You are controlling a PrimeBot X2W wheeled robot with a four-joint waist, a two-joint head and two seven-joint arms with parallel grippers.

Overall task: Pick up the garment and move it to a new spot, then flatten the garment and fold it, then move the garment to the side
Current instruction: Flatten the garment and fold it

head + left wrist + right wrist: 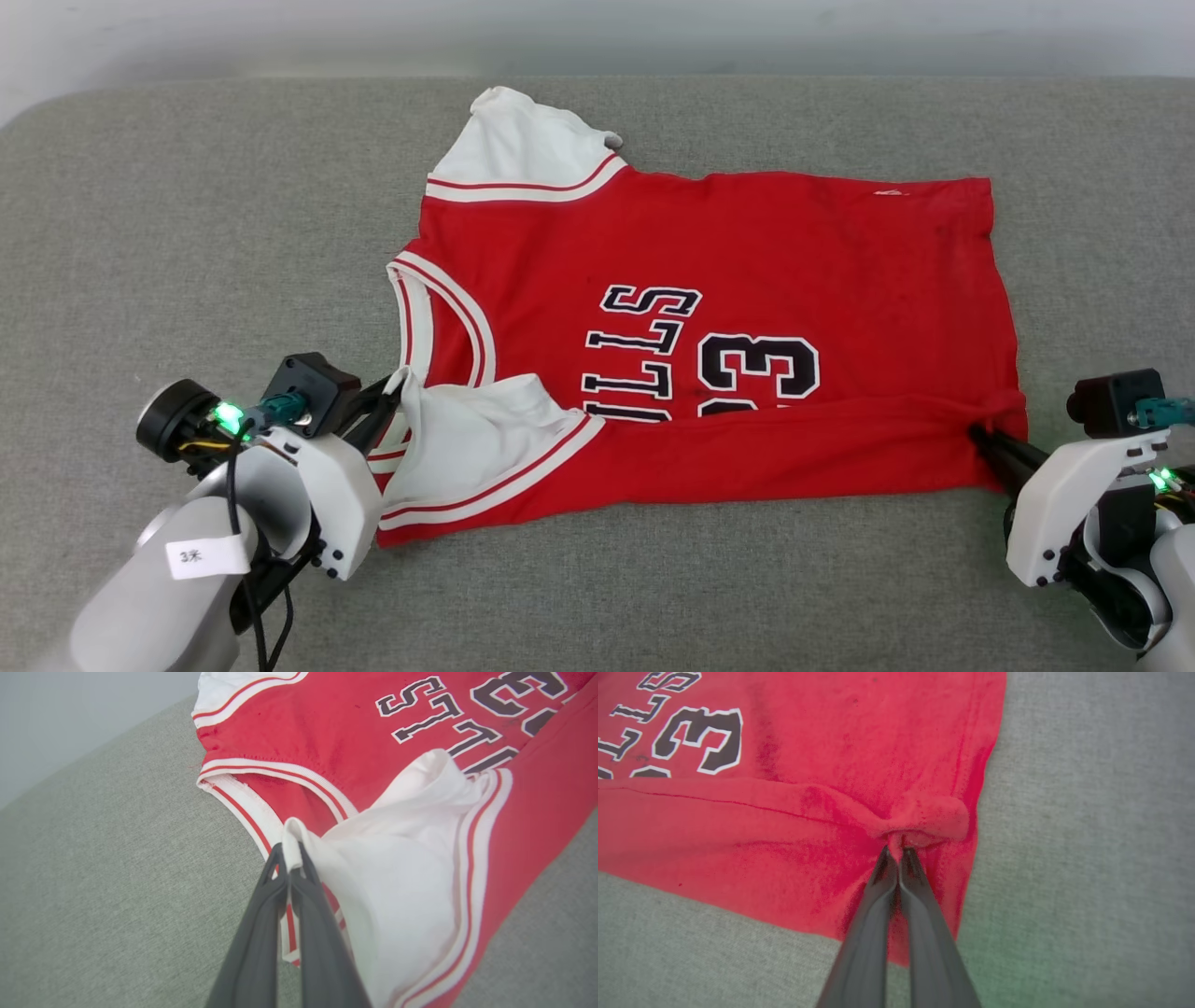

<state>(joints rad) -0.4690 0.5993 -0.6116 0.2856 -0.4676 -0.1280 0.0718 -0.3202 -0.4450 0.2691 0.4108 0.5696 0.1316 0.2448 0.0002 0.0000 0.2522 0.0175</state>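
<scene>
The garment [709,271], a red jersey with white sleeves and black lettering, lies flat on the grey surface with its collar to the left and its hem to the right. Its near long edge is folded up over the lower part of the lettering. My left gripper [390,399] is shut on the edge of the near white sleeve [397,868], pinched between the dark fingertips [290,858]. My right gripper [982,435] is shut on a bunched bit of the red fabric [924,821] at the folded edge's hem corner, where the cloth puckers at its tips [899,853].
The grey cloth-covered surface [187,233] stretches well past the jersey on every side but the far one. Its far edge meets a pale wall [597,37] at the top of the head view, with a rounded corner at the far left.
</scene>
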